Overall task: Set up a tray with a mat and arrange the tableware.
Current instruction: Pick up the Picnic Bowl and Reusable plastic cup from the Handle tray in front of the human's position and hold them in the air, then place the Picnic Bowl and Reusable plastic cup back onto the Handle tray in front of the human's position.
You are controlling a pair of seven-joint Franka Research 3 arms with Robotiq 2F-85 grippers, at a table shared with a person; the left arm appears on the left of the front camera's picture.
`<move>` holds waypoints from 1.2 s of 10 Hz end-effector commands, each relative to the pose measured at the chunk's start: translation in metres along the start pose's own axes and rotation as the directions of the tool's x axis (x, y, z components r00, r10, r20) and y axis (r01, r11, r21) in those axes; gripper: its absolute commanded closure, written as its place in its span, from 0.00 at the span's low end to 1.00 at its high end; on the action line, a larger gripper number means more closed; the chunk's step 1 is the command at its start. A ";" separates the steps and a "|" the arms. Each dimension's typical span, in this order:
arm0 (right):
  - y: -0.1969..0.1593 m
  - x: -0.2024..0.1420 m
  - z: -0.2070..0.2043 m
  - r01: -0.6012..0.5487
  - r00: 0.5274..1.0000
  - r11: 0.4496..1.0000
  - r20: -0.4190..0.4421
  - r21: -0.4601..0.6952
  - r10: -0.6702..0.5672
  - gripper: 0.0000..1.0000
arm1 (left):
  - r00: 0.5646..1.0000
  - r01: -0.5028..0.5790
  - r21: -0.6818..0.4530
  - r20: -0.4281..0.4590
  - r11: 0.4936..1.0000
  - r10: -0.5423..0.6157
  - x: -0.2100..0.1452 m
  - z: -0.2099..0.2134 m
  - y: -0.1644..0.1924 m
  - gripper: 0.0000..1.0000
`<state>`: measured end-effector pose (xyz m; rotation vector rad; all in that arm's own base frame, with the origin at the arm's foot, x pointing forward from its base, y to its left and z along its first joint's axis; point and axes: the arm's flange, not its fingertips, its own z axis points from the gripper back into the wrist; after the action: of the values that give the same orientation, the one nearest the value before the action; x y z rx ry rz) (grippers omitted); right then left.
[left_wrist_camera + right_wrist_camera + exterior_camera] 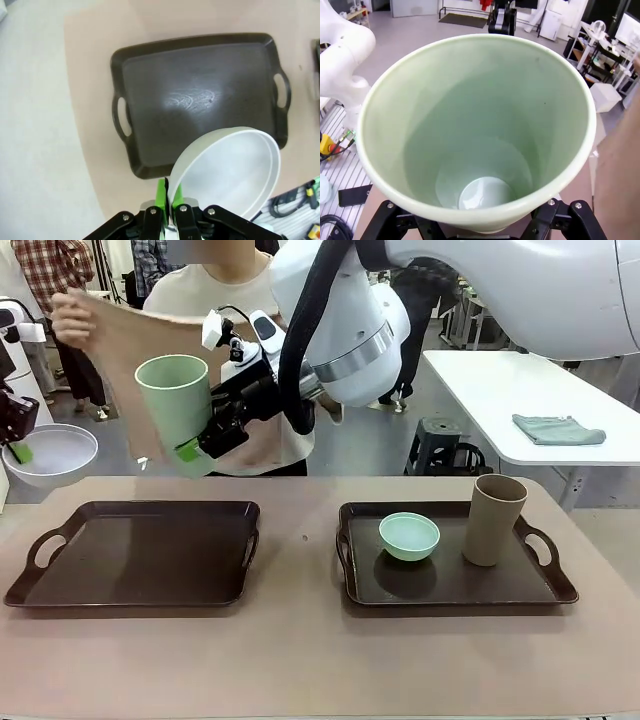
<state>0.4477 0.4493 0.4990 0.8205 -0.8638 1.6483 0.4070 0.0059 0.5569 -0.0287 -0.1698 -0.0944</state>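
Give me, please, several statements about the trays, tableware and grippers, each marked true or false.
1. The left gripper is shut on the small white bowl at its rim. True.
2. The pale-green tumbler stands on a tray. False: the right gripper holds it in the air.
3. The mint-green bowl and the tan-brown tumbler sit on the right-hand tray. True.
4. A mat lies in the left-hand tray. False: that tray is bare; the person's hand holds the mat up.
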 end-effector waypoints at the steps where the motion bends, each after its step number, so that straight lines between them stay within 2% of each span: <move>1: 0.002 0.005 0.001 -0.001 1.000 1.000 0.008 0.001 0.001 0.75 | 1.000 0.006 0.000 -0.003 1.000 -0.006 0.001 -0.002 0.001 1.00; 12: 0.002 0.005 0.001 -0.001 1.000 1.000 0.008 0.001 0.001 0.75 | 1.000 0.006 0.000 -0.003 1.000 -0.006 0.001 -0.002 0.001 1.00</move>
<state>0.4463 0.4508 0.5006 0.8184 -0.8658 1.6528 0.4086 0.0059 0.5540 -0.0291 -0.1627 -0.0944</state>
